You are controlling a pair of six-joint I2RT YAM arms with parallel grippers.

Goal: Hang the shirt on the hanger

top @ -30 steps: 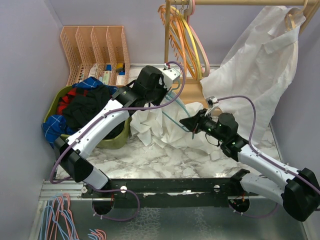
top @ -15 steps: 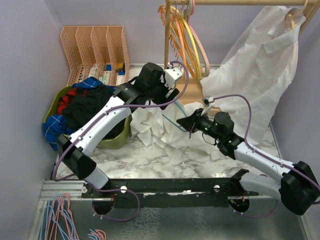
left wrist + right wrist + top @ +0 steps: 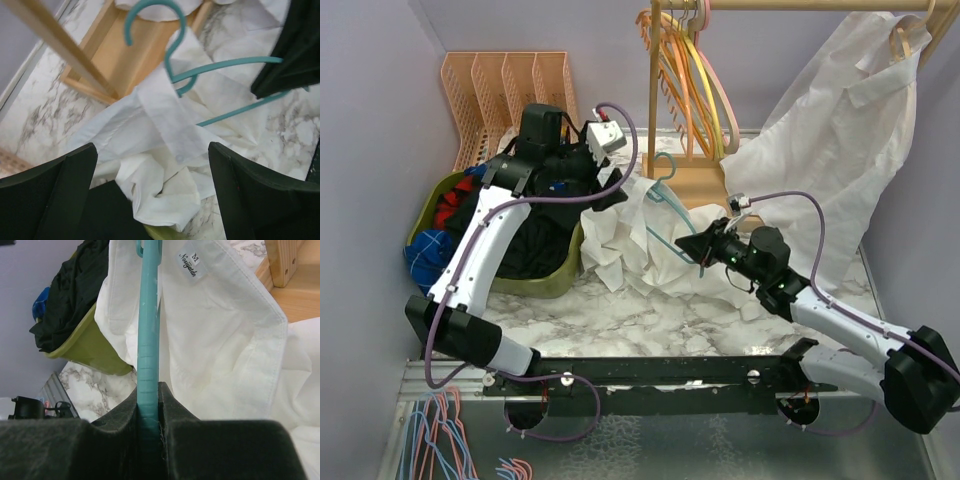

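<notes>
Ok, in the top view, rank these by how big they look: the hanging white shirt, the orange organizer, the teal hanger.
1. hanging white shirt, clearly the largest.
2. orange organizer, with one end hidden.
3. teal hanger, partly buried in fabric, so judged on its visible part only.

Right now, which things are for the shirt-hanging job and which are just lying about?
For the job: crumpled white shirt, teal hanger, right fingers pinching it.
Just lying about: green basket, dark clothes, orange rack, hanging white shirt, colourful hangers.
</notes>
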